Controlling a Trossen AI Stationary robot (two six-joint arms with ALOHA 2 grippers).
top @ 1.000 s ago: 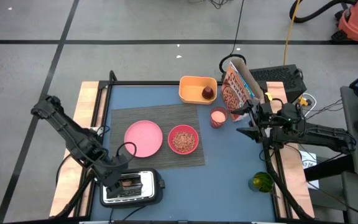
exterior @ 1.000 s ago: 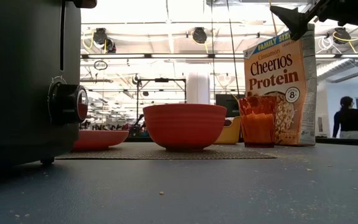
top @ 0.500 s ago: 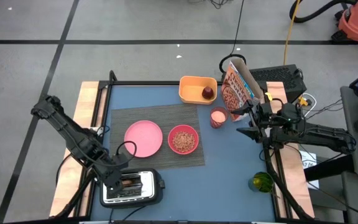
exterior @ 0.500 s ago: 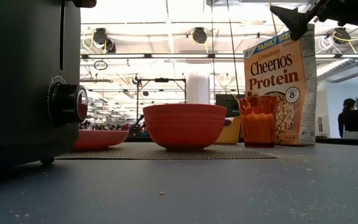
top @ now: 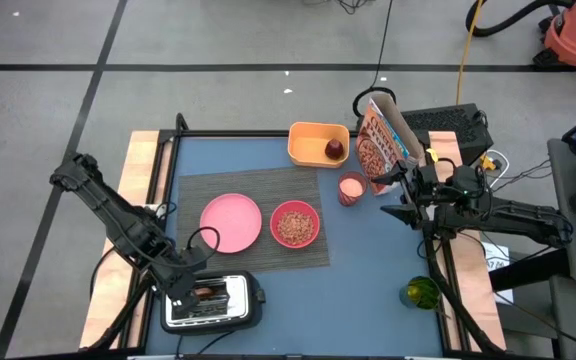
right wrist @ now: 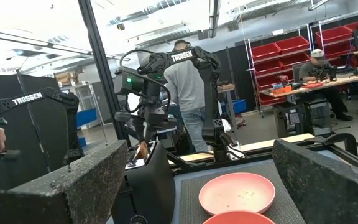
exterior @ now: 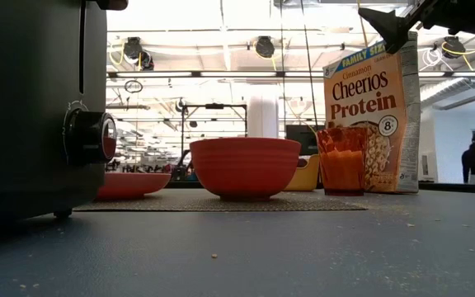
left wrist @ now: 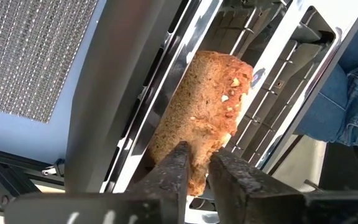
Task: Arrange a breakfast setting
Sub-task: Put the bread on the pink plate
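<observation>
A brown toast slice (left wrist: pixel 204 118) stands in a slot of the black-and-silver toaster (top: pixel 213 303) at the table's near left. My left gripper (top: pixel 188 291) is over the toaster, shut on the slice (top: pixel 206 294). On the grey placemat (top: pixel 253 190) lie a pink plate (top: pixel 231 222) and a pink bowl (top: pixel 294 224) filled with cereal. A small dark red fruit (top: pixel 335 150) sits in a yellow container (top: pixel 313 140) at the far side. My right gripper (top: pixel 398 196) hangs open above the table's right side, with nothing between its fingers (right wrist: pixel 328 174). My left gripper (left wrist: pixel 196 169) pinches the toast slice's upper edge (left wrist: pixel 199 154) between its two fingers, one on each flat face. The fingers come from above, pointing down into the slot. The slice stands in the toaster slot, its lower part between the wire guides.
A cereal box (top: pixel 380 140) and a pink cup (top: pixel 351 187) stand at the right of the placemat. A green object (top: pixel 421 292) lies near the table's near right corner. In the low view the toaster (exterior: pixel 31 107) fills the left. People stand in the room beyond.
My left gripper has shut on the toast slice in the toaster slot without moving off. In the room behind the table a person has walked toward the right of the low view.
</observation>
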